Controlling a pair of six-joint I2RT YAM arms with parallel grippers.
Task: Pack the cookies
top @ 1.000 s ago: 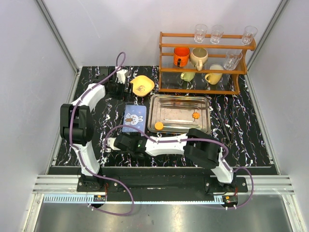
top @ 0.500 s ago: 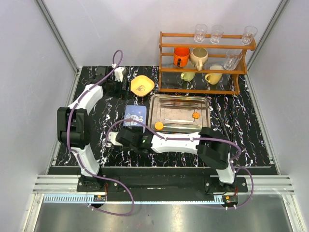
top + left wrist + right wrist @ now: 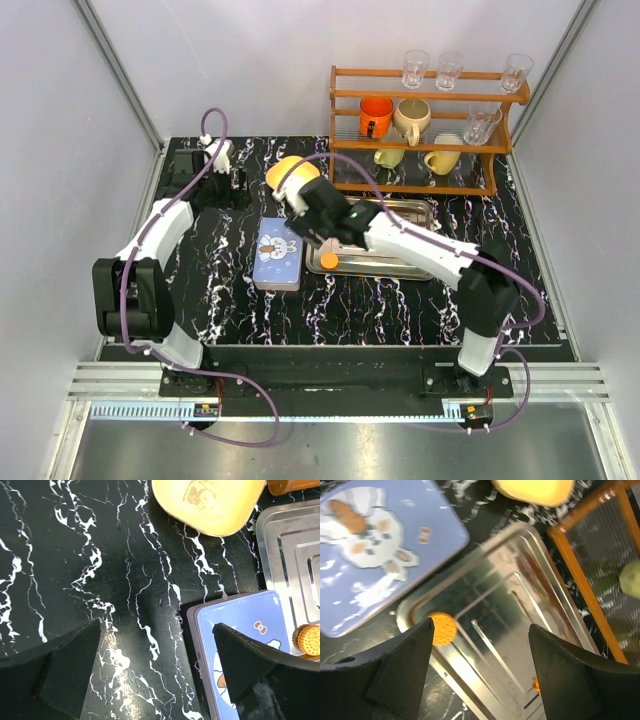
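Observation:
One round orange cookie (image 3: 443, 628) lies in the front-left corner of the steel tray (image 3: 520, 605), and it also shows from above as the cookie (image 3: 328, 260). Beside my right finger the edge of a second orange cookie (image 3: 535, 684) peeks out. My right gripper (image 3: 480, 625) hovers open over the tray's left end (image 3: 303, 212), holding nothing. The blue rabbit tin (image 3: 278, 253) lies shut left of the tray. My left gripper (image 3: 156, 627) hangs open over bare table at the back left (image 3: 230, 185), with the tin (image 3: 245, 625) and a cookie (image 3: 310, 640) to its right.
A yellow bowl (image 3: 290, 172) sits behind the tin. The wooden rack (image 3: 430, 130) with cups and glasses stands at the back right, just behind the tray (image 3: 425, 215). My right arm (image 3: 420, 245) stretches across the tray and hides much of it.
My right arm swung from the front-left of the table up over the tray's left end, its jaws widening. The left arm drew back toward the rear left corner.

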